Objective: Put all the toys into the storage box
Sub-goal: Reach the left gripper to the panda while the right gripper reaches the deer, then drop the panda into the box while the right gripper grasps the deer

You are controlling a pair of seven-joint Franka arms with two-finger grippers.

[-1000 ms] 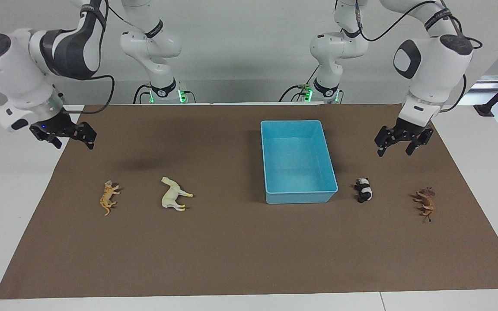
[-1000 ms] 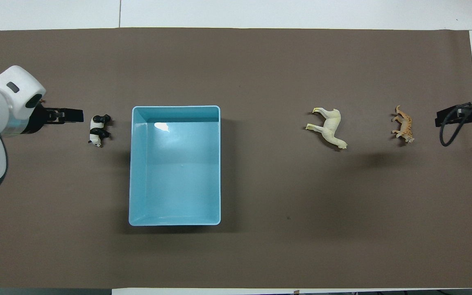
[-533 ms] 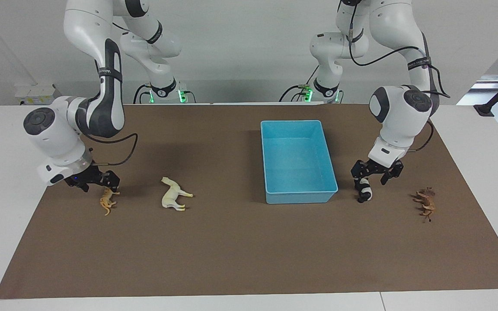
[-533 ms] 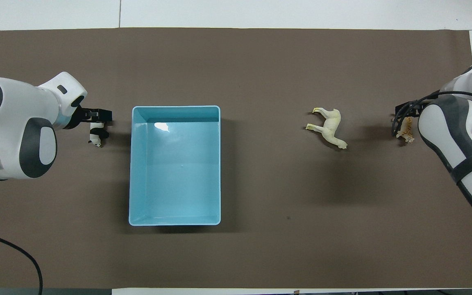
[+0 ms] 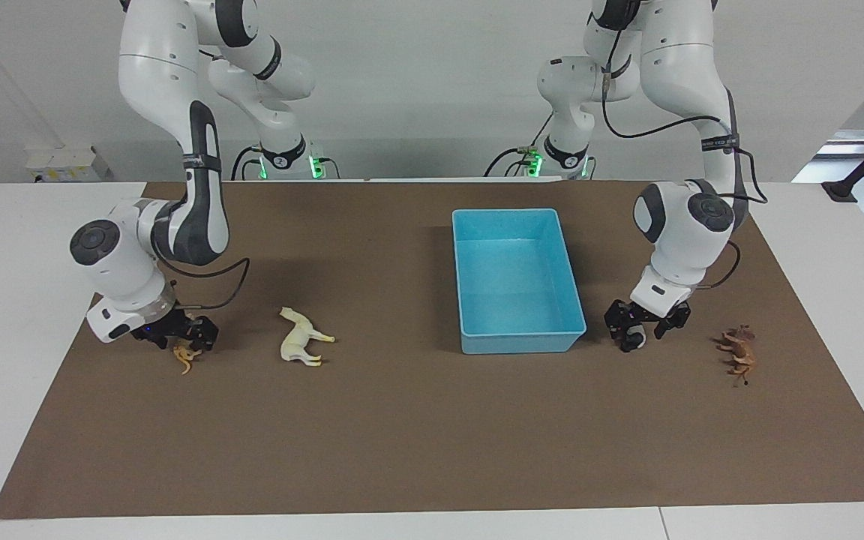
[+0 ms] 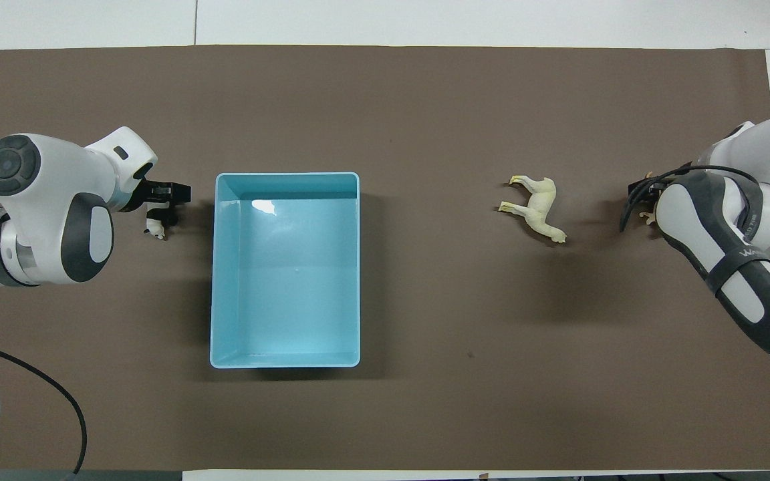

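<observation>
The light blue storage box [image 5: 522, 343] stands empty on the brown mat; it also shows in the overhead view [image 6: 285, 280]. My left gripper [image 5: 636, 333] is low at the black-and-white panda [image 5: 633, 343], beside the box toward the left arm's end, with one open finger on either side of it. From above, the left gripper [image 6: 172, 194] covers part of the panda [image 6: 155, 226]. My right gripper [image 5: 190, 339] is open and low over the orange tiger [image 5: 186, 358], which the arm mostly hides from above [image 6: 646, 215]. The cream horse [image 5: 301, 339] [image 6: 537, 210] lies beside the tiger. The brown horned animal [image 5: 737, 352] lies near the mat's end.
The brown mat [image 5: 417, 435] covers most of the white table. The left arm's body hides the brown horned animal in the overhead view.
Both grippers have come down from above the mat, the left onto the panda and the right onto the tiger. No toy has moved.
</observation>
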